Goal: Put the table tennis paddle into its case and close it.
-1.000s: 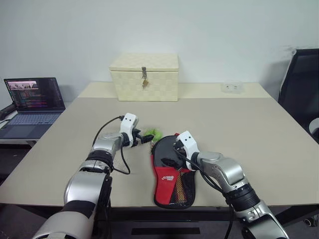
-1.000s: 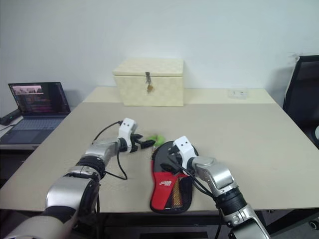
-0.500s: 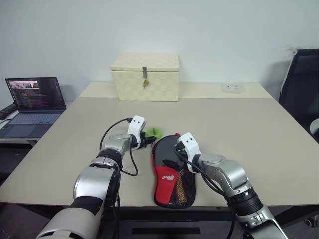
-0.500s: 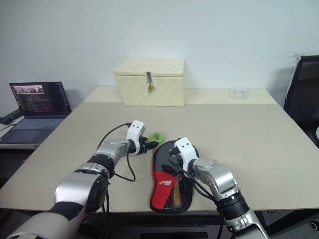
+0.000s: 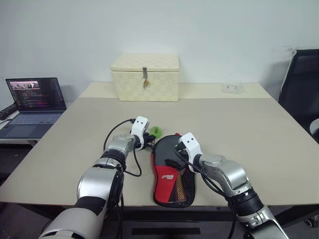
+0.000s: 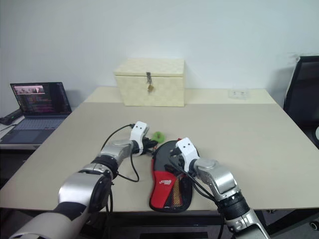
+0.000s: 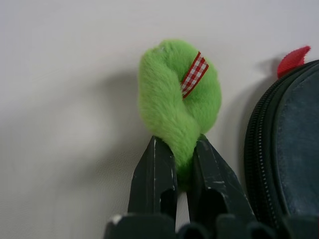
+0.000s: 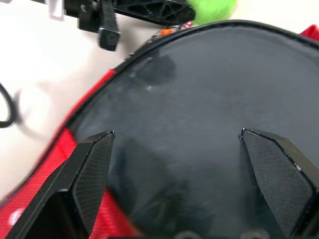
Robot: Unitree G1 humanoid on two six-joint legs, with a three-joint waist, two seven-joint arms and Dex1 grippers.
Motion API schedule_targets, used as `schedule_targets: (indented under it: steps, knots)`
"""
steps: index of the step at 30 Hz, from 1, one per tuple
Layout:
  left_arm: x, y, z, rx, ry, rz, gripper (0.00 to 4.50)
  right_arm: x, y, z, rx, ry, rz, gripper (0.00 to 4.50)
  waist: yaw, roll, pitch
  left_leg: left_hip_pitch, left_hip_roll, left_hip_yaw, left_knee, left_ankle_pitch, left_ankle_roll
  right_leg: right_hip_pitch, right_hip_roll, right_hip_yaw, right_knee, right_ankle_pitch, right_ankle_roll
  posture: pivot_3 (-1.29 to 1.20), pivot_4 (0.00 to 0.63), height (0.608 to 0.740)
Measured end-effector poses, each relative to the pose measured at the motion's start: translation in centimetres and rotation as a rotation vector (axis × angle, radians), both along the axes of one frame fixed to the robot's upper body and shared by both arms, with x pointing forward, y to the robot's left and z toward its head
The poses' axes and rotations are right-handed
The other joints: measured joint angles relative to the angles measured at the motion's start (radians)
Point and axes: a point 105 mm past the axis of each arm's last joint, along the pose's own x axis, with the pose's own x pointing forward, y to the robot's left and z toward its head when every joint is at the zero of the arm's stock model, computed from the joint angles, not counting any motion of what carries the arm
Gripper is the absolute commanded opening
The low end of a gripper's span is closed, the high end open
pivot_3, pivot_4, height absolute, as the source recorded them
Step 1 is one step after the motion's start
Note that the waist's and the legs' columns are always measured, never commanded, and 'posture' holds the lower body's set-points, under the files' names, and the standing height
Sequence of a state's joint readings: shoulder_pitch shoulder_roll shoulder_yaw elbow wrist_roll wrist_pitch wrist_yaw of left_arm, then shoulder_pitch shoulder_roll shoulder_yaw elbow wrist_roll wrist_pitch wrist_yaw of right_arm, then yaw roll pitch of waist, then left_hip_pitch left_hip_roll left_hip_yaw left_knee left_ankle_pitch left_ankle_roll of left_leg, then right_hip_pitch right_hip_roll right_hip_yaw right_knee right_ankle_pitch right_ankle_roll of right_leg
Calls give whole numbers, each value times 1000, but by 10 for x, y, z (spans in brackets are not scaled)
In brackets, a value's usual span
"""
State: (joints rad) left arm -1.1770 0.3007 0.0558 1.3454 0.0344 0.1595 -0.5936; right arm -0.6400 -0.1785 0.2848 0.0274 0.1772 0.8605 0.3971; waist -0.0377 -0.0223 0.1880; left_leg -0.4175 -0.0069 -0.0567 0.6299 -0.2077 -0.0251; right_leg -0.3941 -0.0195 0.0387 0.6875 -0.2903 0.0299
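While the left pincer (image 7: 182, 172) pinches a green plush tag (image 7: 178, 102), the case (image 5: 172, 169) lies alongside.

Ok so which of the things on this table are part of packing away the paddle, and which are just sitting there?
Part of the job:
- case
- green fuzzy zip pull, pinched by the left gripper
- right gripper, open over the case

Just lying about:
- cream latched box
- laptop
- black chair

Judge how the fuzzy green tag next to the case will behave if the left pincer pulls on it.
The green tag looks plush and squashes between the left pincer's shut fingers, so it is probably soft, floppy and light. Fuzzy pile should resist slipping. Whether it is tied to the case cannot be told.
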Motion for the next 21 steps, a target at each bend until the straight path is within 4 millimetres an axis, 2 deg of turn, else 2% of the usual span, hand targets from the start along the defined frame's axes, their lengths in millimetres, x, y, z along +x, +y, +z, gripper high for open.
schedule_targets:
  steps: [7, 13, 17, 21]
  knots:
    - [8, -16, 12, 200, -103, -33, 14, -10, -5, -7, -56, -18, 31, 4500, 5, -1, -1, 0, -1, 0, 1, 0, 0, 1, 0, -1, 1, 0, 0, 0, 150, 740]
    - [14, -55, 36, 369, -244, -133, 14, -27, -7, -12, -76, -4, 60, 4500, 6, -2, -1, 1, -1, 0, 1, 0, 0, 3, 0, -1, -1, 0, 1, 0, 150, 740]
    - [12, -84, 41, 464, -319, -207, 14, -40, -8, -17, -92, 7, 80, 4500, 6, -2, -1, 2, -1, 1, 1, 0, 0, 4, 0, -2, -2, 0, 1, 0, 150, 740]
    - [10, -99, 46, 527, -376, -254, 14, -49, -6, -19, -91, 7, 85, 4500, 6, -2, -2, 2, -1, 1, 0, 0, 0, 5, 0, -2, -3, -1, 1, 0, 150, 740]
